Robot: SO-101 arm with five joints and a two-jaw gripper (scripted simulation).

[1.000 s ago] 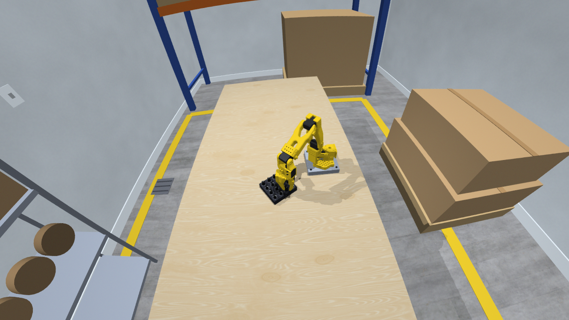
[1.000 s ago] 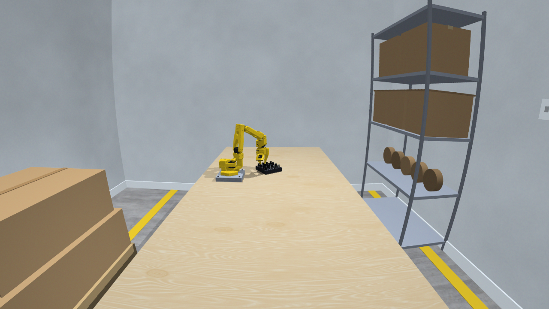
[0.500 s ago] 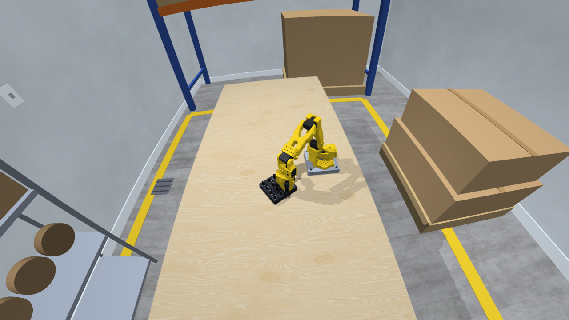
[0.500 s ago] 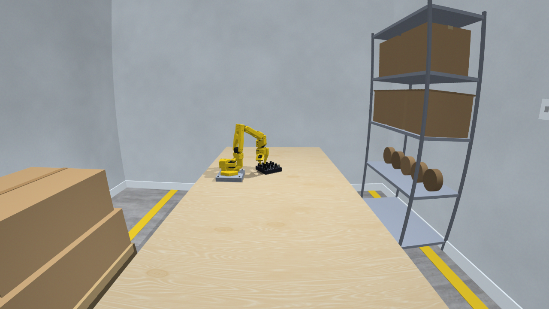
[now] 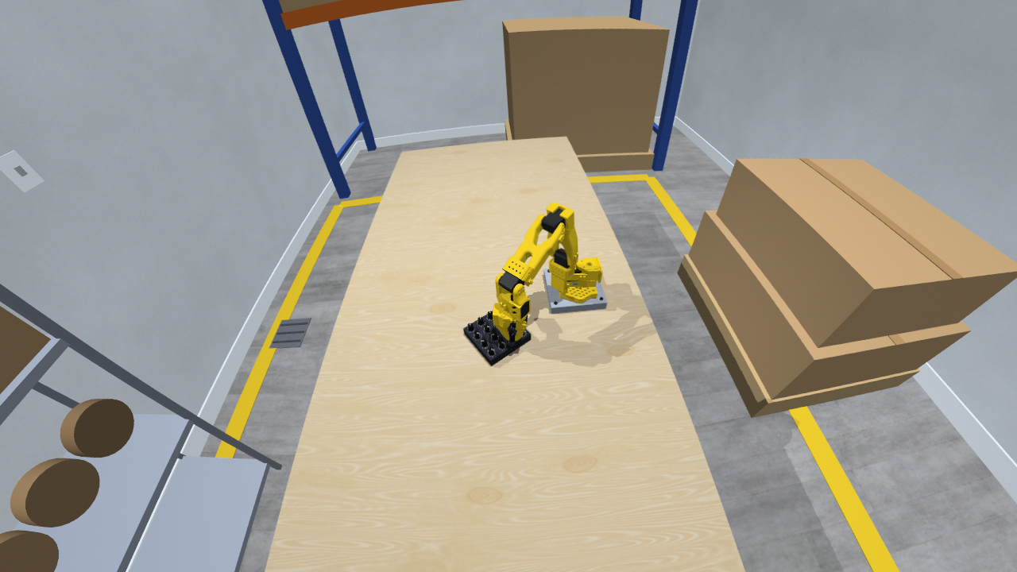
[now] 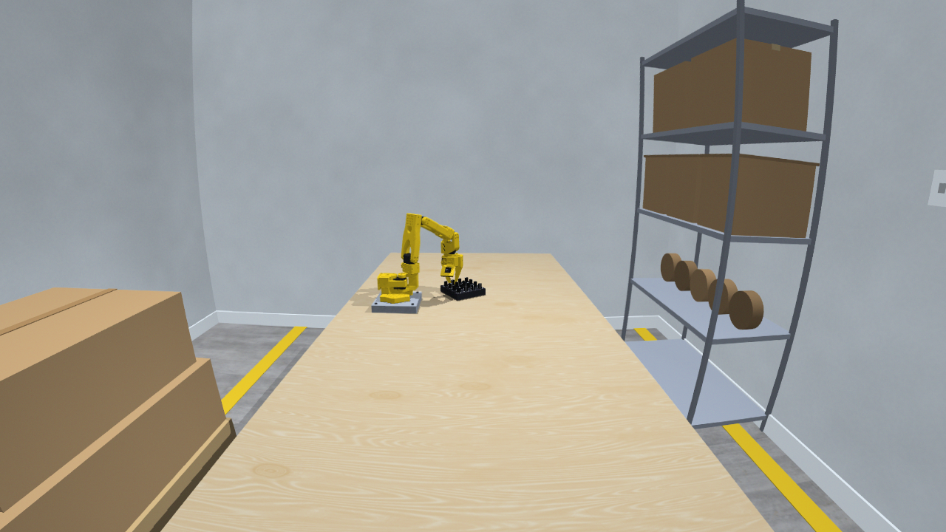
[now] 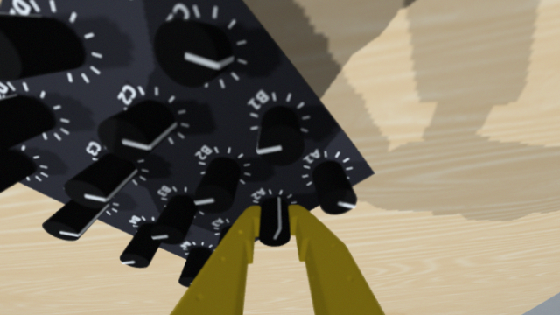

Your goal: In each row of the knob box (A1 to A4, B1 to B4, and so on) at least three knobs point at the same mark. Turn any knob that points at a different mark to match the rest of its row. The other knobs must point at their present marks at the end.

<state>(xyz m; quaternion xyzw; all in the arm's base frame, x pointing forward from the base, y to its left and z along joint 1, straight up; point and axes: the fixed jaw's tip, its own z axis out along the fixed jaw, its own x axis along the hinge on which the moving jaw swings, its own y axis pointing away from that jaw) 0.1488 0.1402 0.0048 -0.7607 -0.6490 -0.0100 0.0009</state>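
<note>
The black knob box sits on the table in front of the arm. My gripper is shut on knob A2, one finger on each side. In the wrist view A2's white line runs up toward its marks, while the line of knob A1 points right. Knobs B1, B2 and B3 point left. Knobs C1, C2 and C3 point right. The left finger hides most of A3 and part of A4. Row D's lines are not readable.
Knob A1 stands close beside the right finger, and B2 stands behind the left finger. The arm's grey base plate is beside the box on the wooden table. Cartons and shelves stand off the table.
</note>
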